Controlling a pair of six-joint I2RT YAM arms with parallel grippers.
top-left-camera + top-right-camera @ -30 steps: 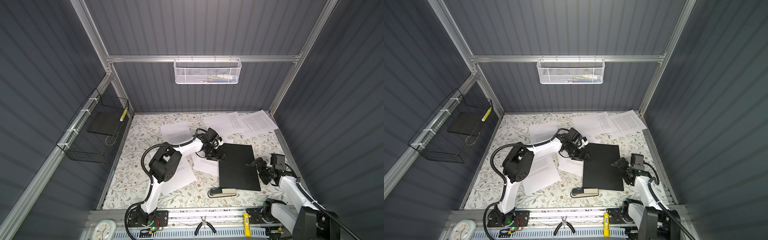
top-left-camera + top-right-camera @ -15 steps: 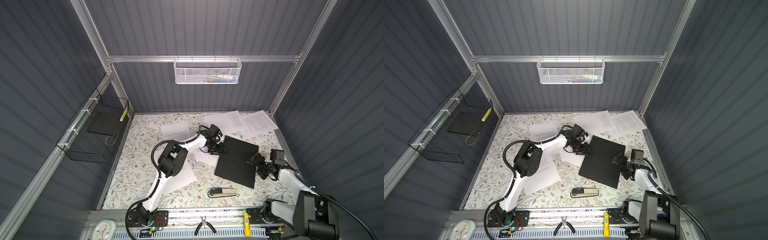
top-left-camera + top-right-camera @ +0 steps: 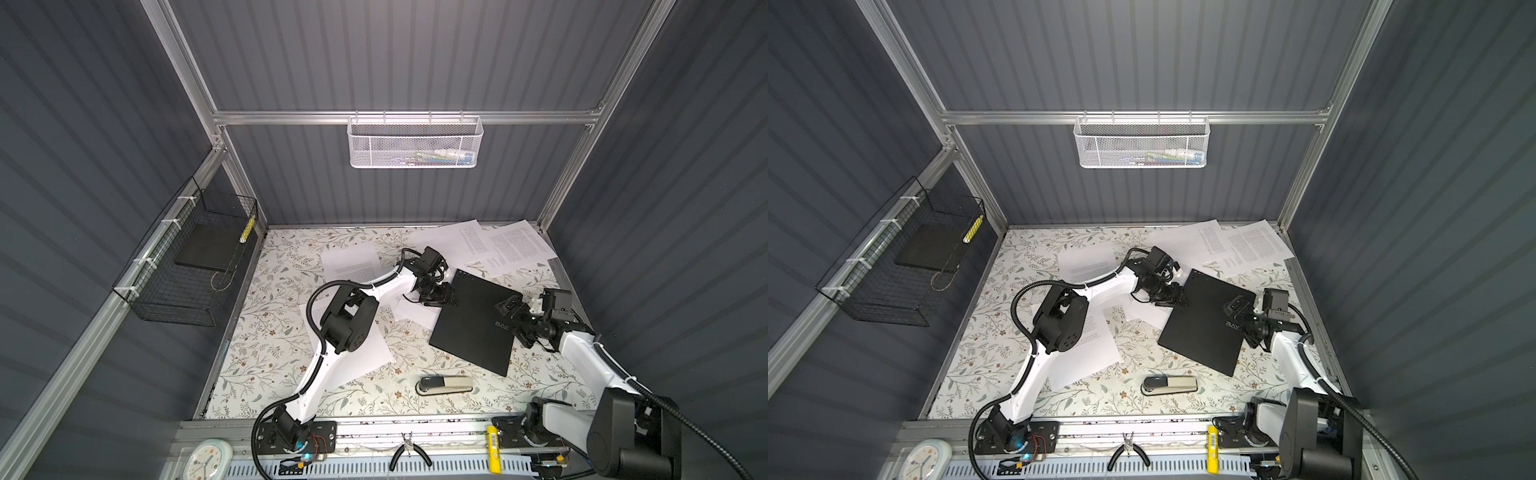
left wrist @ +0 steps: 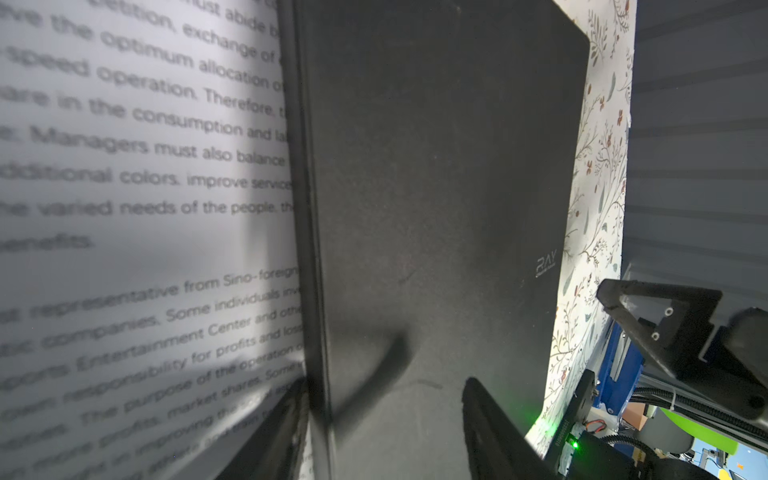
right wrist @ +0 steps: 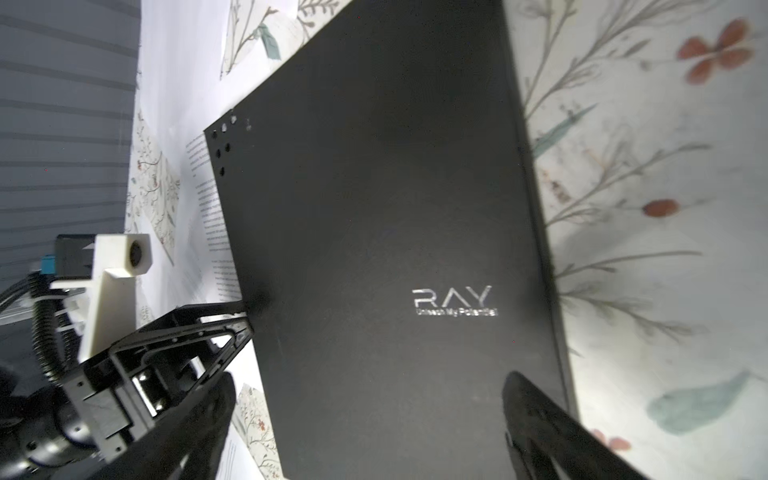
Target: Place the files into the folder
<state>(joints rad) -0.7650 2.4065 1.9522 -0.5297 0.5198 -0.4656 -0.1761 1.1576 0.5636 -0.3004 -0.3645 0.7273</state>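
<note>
The black folder (image 3: 473, 320) (image 3: 1206, 324) with "RAY" lettering lies shut and skewed on the floral table. My left gripper (image 3: 442, 297) (image 4: 382, 424) is open at its left edge. One finger (image 4: 270, 436) rests against that edge on a printed sheet (image 4: 145, 166); the other hangs over the cover. My right gripper (image 3: 513, 316) (image 5: 365, 415) is open wide over the folder's right edge by the lettering. The files are white sheets lying loose: two at the back right (image 3: 515, 245), one at the back middle (image 3: 351, 266), one under the left arm (image 3: 357, 357), one partly under the folder (image 3: 415, 316).
A stapler (image 3: 444, 384) lies in front of the folder. A black wire basket (image 3: 187, 266) holding a dark slab hangs on the left wall, and a white mesh basket (image 3: 415, 143) on the back wall. Pliers (image 3: 409, 455) and a clock (image 3: 208, 461) sit on the front rail.
The folder has turned clockwise from square to skewed and slid a little toward the back. My left gripper moved with its edge and its jaws narrowed. My right gripper shifted back.
</note>
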